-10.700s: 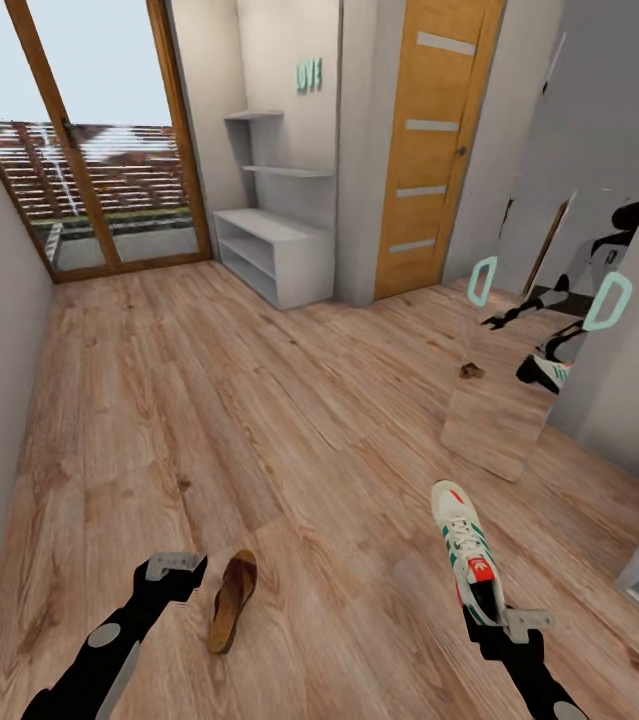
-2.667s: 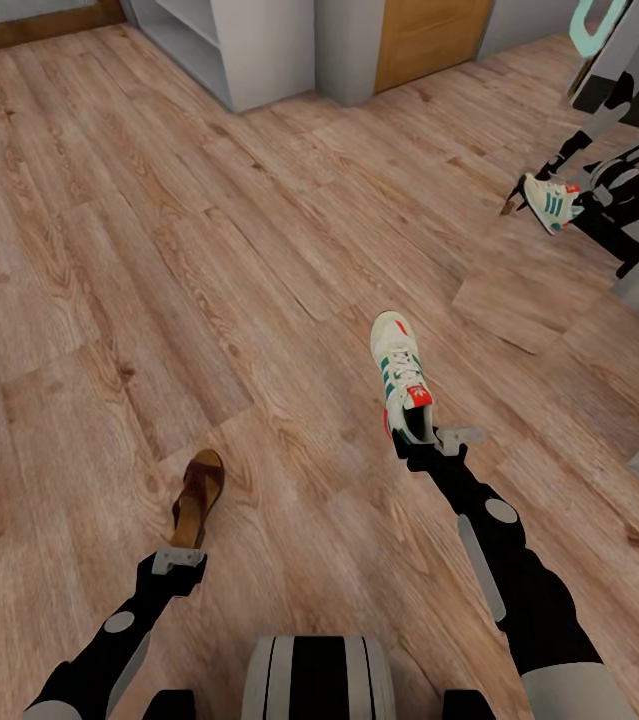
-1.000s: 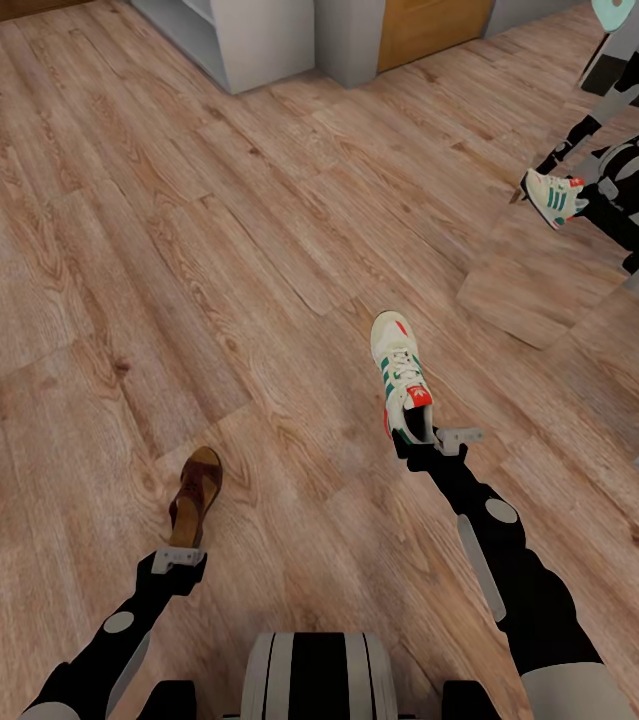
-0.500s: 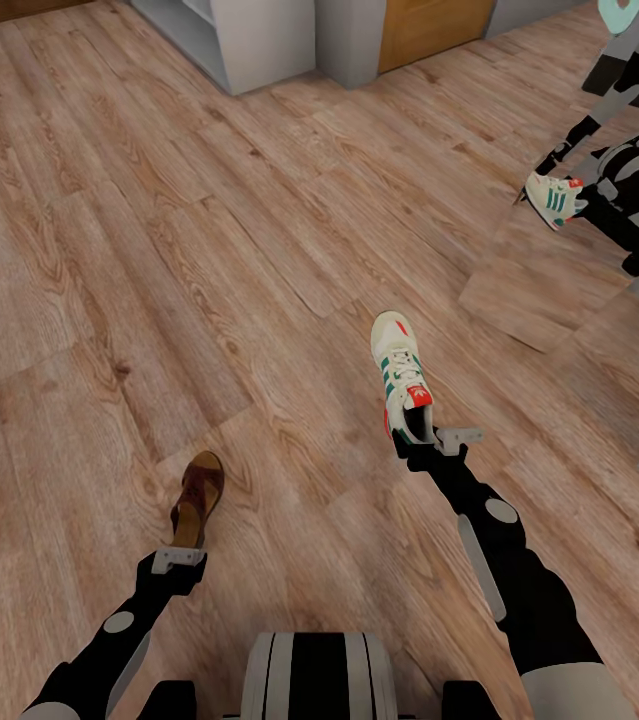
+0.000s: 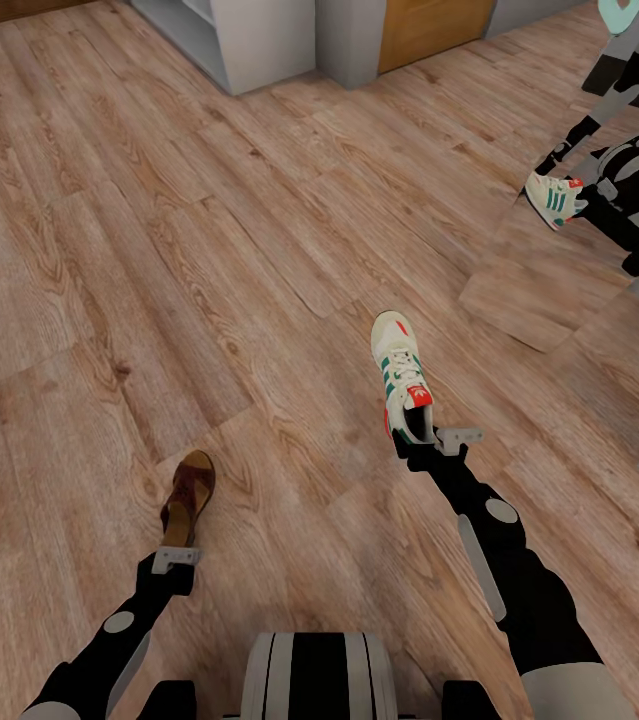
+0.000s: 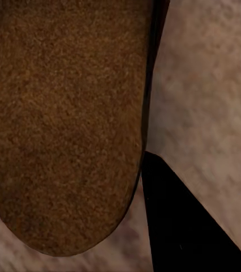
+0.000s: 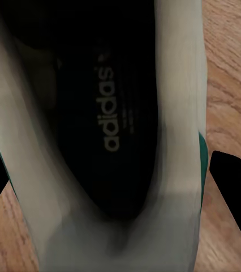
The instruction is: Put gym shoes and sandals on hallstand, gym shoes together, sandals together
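A sandal [image 5: 187,496] is held heel-first by the left gripper [image 5: 176,558], a shoe [image 5: 401,388] by the right gripper [image 5: 437,442]; both point toward 12 o'clock, the rack [image 5: 229,40] far ahead.

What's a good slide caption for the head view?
Each hand grips a shoe above the corridor floor: left a sandal, right a gym shoe.

One gym shoe [image 5: 400,375], cream with green stripes and red-orange tongue label, toe pointing away, heel gripped from behind, dark inside [image 7: 106,113] showing a pale logo. One brown sandal [image 5: 188,494] with tan footbed [image 6: 64,124], heel nearest, over the corridor floor [image 5: 159,250]. Hallstand [image 5: 239,35] corner at far edge.
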`<state>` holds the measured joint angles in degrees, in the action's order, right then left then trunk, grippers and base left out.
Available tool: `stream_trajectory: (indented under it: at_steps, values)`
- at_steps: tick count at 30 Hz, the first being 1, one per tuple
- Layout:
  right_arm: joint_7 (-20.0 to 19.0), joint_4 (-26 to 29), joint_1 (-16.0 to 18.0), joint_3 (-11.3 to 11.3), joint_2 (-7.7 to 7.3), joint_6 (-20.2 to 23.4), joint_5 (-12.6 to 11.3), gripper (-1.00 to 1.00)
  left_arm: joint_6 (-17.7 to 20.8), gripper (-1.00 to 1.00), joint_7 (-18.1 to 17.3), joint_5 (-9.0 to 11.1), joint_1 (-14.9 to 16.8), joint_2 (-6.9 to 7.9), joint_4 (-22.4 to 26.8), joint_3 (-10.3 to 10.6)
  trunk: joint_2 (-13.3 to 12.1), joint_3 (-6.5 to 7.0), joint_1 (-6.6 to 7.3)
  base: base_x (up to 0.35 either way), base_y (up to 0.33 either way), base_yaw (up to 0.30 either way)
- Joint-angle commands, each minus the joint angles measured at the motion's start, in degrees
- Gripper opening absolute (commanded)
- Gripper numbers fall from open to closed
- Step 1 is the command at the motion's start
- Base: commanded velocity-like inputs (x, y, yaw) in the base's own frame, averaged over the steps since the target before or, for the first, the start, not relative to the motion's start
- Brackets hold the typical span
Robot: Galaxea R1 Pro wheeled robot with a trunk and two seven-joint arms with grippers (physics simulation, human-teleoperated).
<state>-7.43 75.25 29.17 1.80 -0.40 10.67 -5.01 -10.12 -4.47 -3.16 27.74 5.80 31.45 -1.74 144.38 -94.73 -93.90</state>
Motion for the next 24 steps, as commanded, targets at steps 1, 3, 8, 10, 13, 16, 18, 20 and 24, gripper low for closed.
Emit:
stream_trajectory:
  at_steps: [1, 3, 8, 10, 13, 16, 18, 20, 24]
  values:
    - [0.0, 0.1, 0.0, 0.0, -0.04, 0.3, -0.5, -1.0, -0.2, -1.0, -0.2, -0.6, 0.0, -0.04, 0.0, -0.2, 0.0, -0.03, 0.01, 0.0, 0.0, 0.0]
    - [0.0, 0.1, 0.0, 0.0, -0.04, 0.3, -0.5, -1.0, -0.2, -1.0, -0.2, -0.6, 0.0, -0.09, 0.0, -0.1, 0.0, -0.03, 0.01, 0.0, 0.0, 0.0]
    - [0.0, 0.1, 0.0, 0.0, -0.04, 0.3, -0.5, -1.0, -0.2, -1.0, -0.3, -0.6, 0.0, -0.05, 0.2, -0.1, 0.0, -0.03, 0.01, 0.0, 0.0, 0.0]
    - [0.0, 0.1, 0.0, 0.0, -0.04, 0.3, -0.5, -1.0, -0.2, -1.0, -0.3, -0.6, 0.0, -0.04, 0.2, -0.1, 0.0, -0.03, 0.01, 0.0, 0.0, 0.0]
    - [0.0, 0.1, 0.0, 0.0, -0.04, 0.3, -0.5, -1.0, -0.2, -1.0, -0.3, -0.6, 0.0, -0.07, 0.2, -0.2, 0.0, -0.03, 0.01, 0.0, 0.0, 0.0]
    - [0.0, 0.1, 0.0, 0.0, -0.04, 0.3, -0.6, -1.0, -0.2, -1.0, -0.3, -0.6, 0.0, -0.07, 0.6, -0.2, 0.0, -0.03, 0.01, 0.0, 0.0, 0.0]
    - [0.0, 0.1, 0.0, 0.0, -0.04, 0.3, -0.5, -1.0, -0.2, -1.0, -0.3, -0.5, -0.1, -0.03, 0.8, -0.1, 0.0, -0.03, 0.01, 0.0, 0.0, 0.0]
    - [0.0, 0.1, 0.0, 0.0, -0.04, 0.3, -0.5, -1.0, -0.2, -1.0, -0.3, -0.5, -0.1, -0.05, 0.9, -0.2, 0.0, -0.03, 0.01, 0.0, 0.0, 0.0]
    - [0.0, 0.1, 0.0, 0.0, -0.04, 0.3, -0.5, -1.0, -0.2, -1.0, -0.3, -0.5, -0.1, -0.08, 1.0, -0.2, 0.0, 0.42, 0.06, 0.0, 0.0, 0.0]
